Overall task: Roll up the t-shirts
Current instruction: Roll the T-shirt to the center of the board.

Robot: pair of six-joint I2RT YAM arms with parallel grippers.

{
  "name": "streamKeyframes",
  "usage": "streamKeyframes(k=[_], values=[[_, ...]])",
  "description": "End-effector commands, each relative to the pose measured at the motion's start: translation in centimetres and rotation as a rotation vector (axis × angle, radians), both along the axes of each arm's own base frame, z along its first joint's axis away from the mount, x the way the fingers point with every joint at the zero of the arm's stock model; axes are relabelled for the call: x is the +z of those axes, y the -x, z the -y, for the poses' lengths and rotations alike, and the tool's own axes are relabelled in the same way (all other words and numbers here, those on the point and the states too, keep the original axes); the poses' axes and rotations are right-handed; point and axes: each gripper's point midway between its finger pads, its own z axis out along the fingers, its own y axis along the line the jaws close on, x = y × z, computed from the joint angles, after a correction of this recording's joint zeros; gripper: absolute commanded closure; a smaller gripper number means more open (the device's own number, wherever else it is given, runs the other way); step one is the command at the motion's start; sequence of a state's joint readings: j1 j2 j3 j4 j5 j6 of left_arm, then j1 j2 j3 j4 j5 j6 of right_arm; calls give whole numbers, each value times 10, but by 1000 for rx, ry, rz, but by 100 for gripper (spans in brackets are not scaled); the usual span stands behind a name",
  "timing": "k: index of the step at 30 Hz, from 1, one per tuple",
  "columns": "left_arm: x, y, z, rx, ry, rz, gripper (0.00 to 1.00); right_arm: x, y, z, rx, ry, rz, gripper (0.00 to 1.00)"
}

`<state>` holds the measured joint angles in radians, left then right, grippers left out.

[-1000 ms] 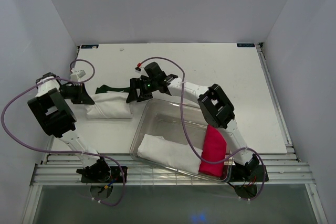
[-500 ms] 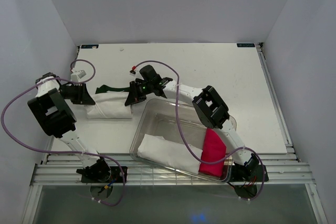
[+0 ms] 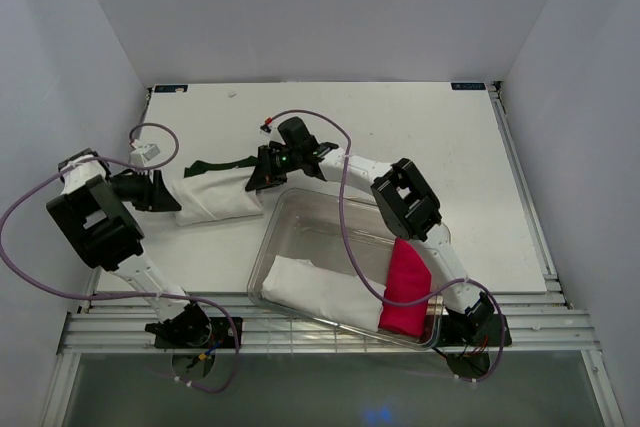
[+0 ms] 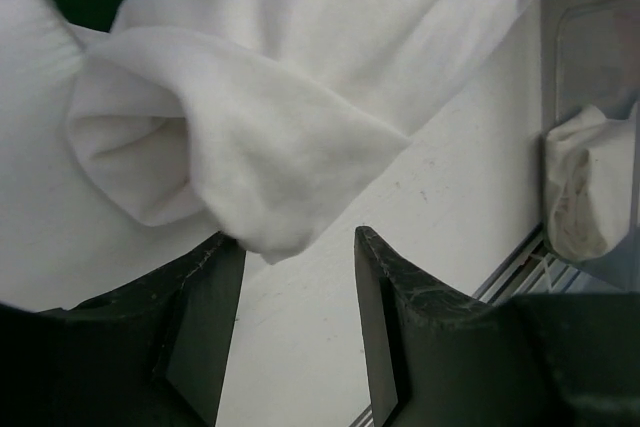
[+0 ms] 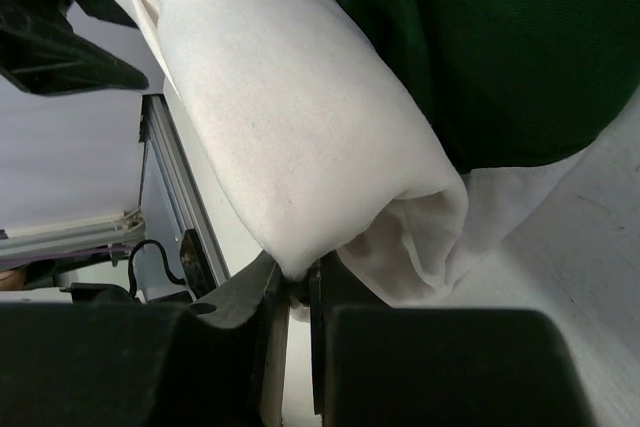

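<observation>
The white t-shirt (image 3: 218,204) lies as a roll on the left part of the table (image 3: 400,127), its length running left to right. The dark green t-shirt (image 3: 215,164) shows as a narrow strip along the roll's far side, and the right wrist view shows it lying against the white cloth.

The left gripper (image 3: 168,194) sits at the roll's left end, close to the table's left edge and the side wall. Its jaws stand apart with bare tabletop showing between them. A loose fold of the white cloth hangs just at its fingertips (image 4: 225,252) but is not clamped.

The right gripper (image 3: 262,180) is at the roll's right end. Its jaws are almost together, pinching a thin edge of the white t-shirt low on that end.

Just right of that end is the far-left corner of the clear bin (image 3: 310,232), which holds a second white roll (image 3: 315,290) and a pink rolled cloth (image 3: 407,287). Bare tabletop stretches beyond the roll to the far edge and to the right of the bin. On the near side a wide band separates the roll from the table's railed edge.
</observation>
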<state>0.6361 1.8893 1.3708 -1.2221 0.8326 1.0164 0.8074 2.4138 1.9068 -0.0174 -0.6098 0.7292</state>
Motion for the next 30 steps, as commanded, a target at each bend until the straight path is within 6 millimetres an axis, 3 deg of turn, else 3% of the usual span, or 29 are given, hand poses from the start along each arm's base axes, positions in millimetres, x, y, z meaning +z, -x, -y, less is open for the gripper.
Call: streamKeyframes(k=[1, 7, 8, 10, 11, 12, 16, 23, 30], values=[[22, 0, 22, -7, 61, 100, 42, 21, -5, -10, 7, -69, 44, 92], [13, -2, 22, 33, 34, 98, 46, 21, -6, -11, 9, -65, 46, 92], [11, -3, 19, 36, 16, 102, 61, 21, -7, -9, 6, -65, 46, 92], [7, -3, 15, 50, -10, 91, 81, 20, -6, -9, 10, -63, 41, 92], [3, -3, 10, 53, -40, 91, 97, 21, -8, -7, 7, -65, 40, 92], [2, -4, 8, 56, -52, 93, 100, 21, -8, -6, 9, -66, 37, 92], [-2, -11, -1, 64, -98, 114, 100, 22, -15, 5, 8, -59, 56, 92], [11, -27, -30, 95, -205, 157, 100, 16, -18, 27, 25, -31, 39, 92], [25, -29, -33, 75, -250, 208, 100, 20, -20, 25, 62, -41, 64, 92]])
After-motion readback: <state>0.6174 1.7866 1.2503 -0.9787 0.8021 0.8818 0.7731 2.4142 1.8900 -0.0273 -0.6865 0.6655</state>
